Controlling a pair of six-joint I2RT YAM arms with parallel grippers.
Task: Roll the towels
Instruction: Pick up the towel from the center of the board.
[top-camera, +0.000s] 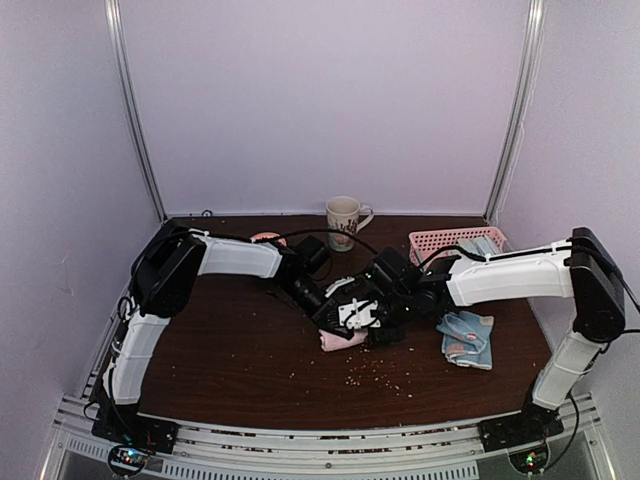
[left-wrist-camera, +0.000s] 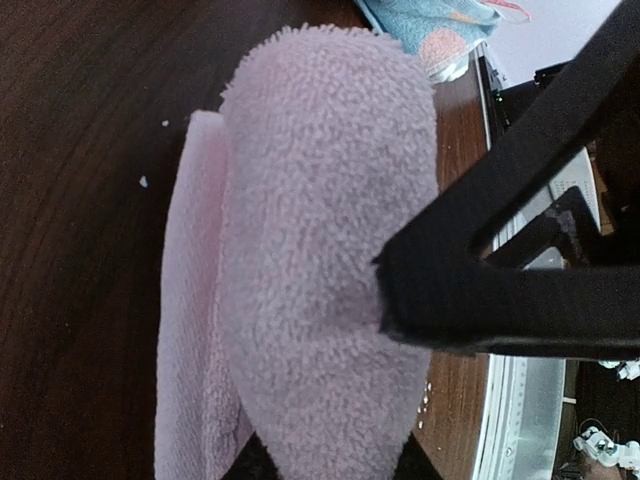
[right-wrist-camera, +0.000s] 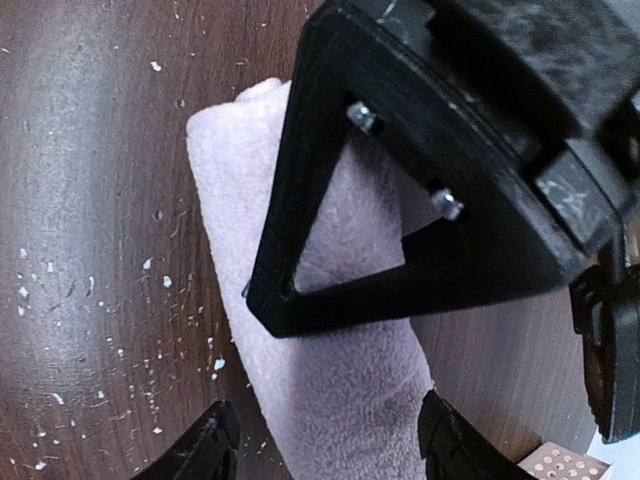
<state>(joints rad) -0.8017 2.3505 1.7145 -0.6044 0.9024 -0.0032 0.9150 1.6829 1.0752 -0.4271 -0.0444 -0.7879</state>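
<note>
— Where was the pink towel (top-camera: 340, 340)?
— On the counter (top-camera: 230, 350), just in front of the mug (top-camera: 345, 220), rolled up. My left gripper (top-camera: 350, 318) was clamped on it. My right gripper (right-wrist-camera: 330, 450) stood open astride the roll.
— Which step?
— Finishing that roll, I judged. Next called for releasing gently so it wouldn't unwind, then the blue towel (top-camera: 467, 337), front-right of the mug.
</note>
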